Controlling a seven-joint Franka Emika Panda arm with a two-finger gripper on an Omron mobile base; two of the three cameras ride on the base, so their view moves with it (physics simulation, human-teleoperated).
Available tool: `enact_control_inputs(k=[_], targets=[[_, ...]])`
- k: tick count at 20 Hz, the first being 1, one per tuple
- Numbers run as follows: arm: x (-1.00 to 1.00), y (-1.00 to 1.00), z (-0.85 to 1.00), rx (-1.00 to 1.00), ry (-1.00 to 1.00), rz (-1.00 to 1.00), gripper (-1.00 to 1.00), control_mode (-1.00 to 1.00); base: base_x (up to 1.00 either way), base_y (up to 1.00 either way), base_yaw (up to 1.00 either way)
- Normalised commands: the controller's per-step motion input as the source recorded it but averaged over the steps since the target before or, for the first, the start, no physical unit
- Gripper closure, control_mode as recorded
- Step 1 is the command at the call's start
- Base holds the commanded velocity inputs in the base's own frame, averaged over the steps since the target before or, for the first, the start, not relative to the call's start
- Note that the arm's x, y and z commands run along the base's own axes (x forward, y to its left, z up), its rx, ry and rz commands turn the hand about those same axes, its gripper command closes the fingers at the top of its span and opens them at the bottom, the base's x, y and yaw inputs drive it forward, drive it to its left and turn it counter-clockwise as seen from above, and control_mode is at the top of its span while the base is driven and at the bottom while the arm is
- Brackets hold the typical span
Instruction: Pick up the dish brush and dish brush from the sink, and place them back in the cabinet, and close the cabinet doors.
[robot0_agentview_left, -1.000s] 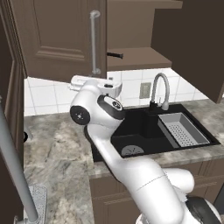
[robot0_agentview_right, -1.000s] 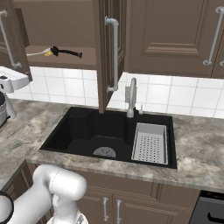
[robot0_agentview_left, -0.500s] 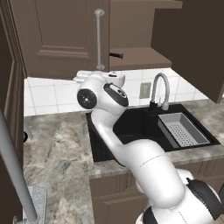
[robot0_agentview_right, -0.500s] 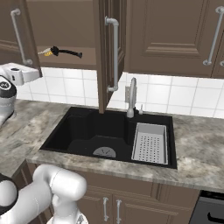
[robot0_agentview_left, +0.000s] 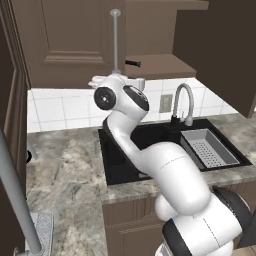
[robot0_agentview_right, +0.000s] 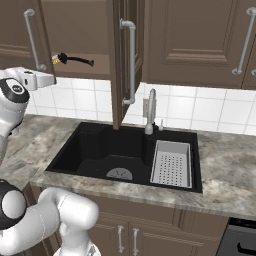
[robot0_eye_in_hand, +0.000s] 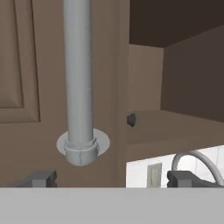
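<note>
Gripper (robot0_eye_in_hand: 111, 178) jaws spread wide, nothing between them. Hand view: the two dark fingertips (robot0_eye_in_hand: 41, 178) sit at the bottom edge, one in front of the left cabinet door (robot0_eye_in_hand: 26, 87), one in front of the white wall tiles. The door's silver bar handle (robot0_eye_in_hand: 78, 78) runs up directly ahead of the gripper, slightly left of centre, its round mount just above the left tip. Right of the handle, the cabinet interior shelf (robot0_eye_in_hand: 175, 127); a small dark brush end (robot0_eye_in_hand: 131, 119) pokes out past the door edge onto it. The curved faucet (robot0_eye_in_hand: 197, 159) shows just above the right tip.

Left base view: the hand (robot0_agentview_left: 117, 82) sits up at the lower end of the handle, against the door; jaws not readable here. The black brush end lies on the shelf just right of and above the hand. The sink (robot0_agentview_left: 150, 150) is well below the gripper, with a grey drain tray (robot0_agentview_left: 210, 147) in its right part. The tabletop (robot0_agentview_left: 65, 165) spreads to the left.

Right base view: what the others hide — a black-handled dish brush (robot0_agentview_right: 75, 60) lying flat on the shelf just right of the hand, with a bit of yellow at its left end. The second cabinet door (robot0_agentview_right: 125, 60) stands open edge-on, further right. The sink basin far below shows a round drain (robot0_agentview_right: 119, 174).
</note>
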Motion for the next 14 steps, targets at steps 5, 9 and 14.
enact_control_inputs(k=[5,9,14], targets=[[0.34,-0.15,0.0,0.03,0.04,0.0,-1.0,-1.0,0.0,0.0,0.0],[0.28,-0.13,-0.01,0.04,0.02,0.0,-1.0,-1.0,0.0,0.0,0.0],[0.24,-0.13,-0.05,0.06,0.01,0.0,-1.0,-1.0,0.0,0.0,0.0]])
